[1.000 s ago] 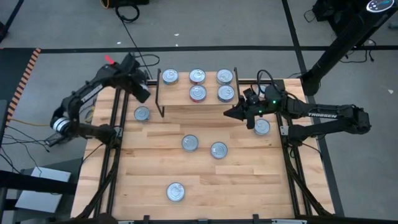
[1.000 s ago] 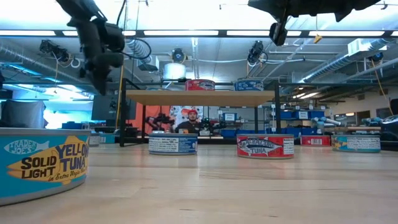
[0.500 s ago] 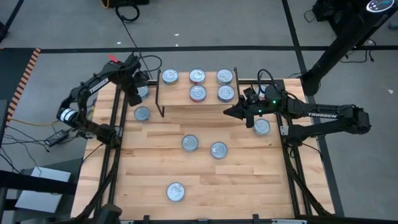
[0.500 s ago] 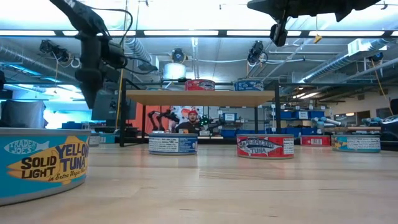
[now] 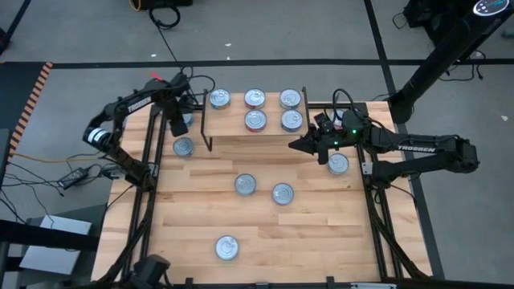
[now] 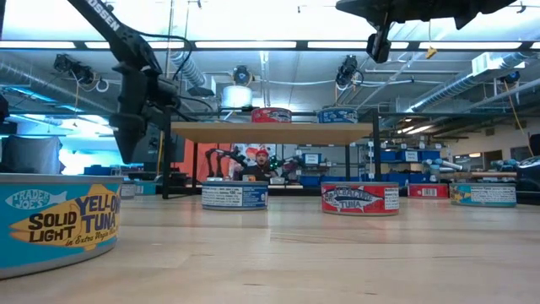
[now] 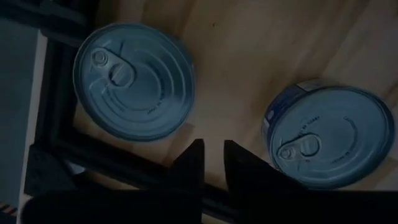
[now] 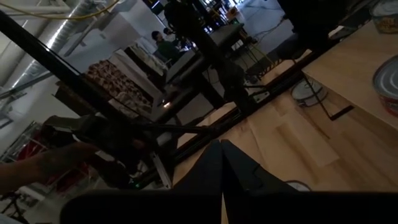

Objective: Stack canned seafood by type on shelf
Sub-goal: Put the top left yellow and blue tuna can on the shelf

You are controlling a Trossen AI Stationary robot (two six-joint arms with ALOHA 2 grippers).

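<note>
Left end effector (image 7: 213, 163): slightly parted, empty, above two tins (image 7: 134, 81) | right end effector (image 8: 222, 163): closed beside shelf (image 5: 255, 138)

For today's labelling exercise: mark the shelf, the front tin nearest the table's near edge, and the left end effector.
shelf (image 5: 241, 141): high view, bare plank top.
front tin (image 5: 226, 247): high view, silver lid.
left end effector (image 7: 214, 163): left wrist view, between fingertips.

Five tins (image 5: 255, 99) on shelf (image 5: 241, 138) at tabletop's (image 5: 257, 233) far edge; seven loose. Left gripper (image 5: 178, 127) near far-left corner, right gripper (image 5: 299, 145) beside shelf.
</note>
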